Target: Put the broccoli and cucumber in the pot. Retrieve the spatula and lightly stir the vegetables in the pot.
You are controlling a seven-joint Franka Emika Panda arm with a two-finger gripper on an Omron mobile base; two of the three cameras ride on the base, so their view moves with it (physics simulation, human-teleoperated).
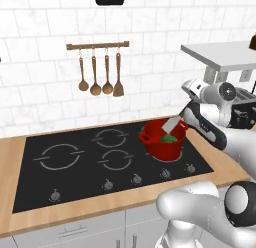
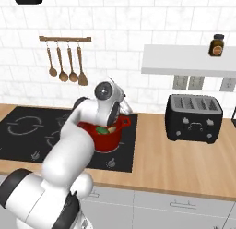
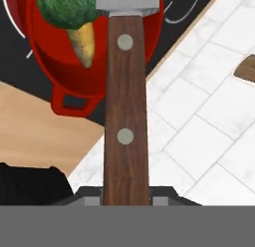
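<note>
Claw (image 3: 126,200) clenched on brown handle of spatula (image 3: 126,116); grey blade angled down over pot (image 1: 164,142). Pot, red, on right near burner of black cooktop (image 1: 75,162). Inside pot: dark-green broccoli (image 3: 67,9) with yellow-green cucumber (image 3: 84,44) tip beside it. Wooden tabletop (image 2: 184,163) to right carries black toaster (image 2: 193,118). Rail with wooden spoons (image 1: 100,74) on far tiled wall.
</note>
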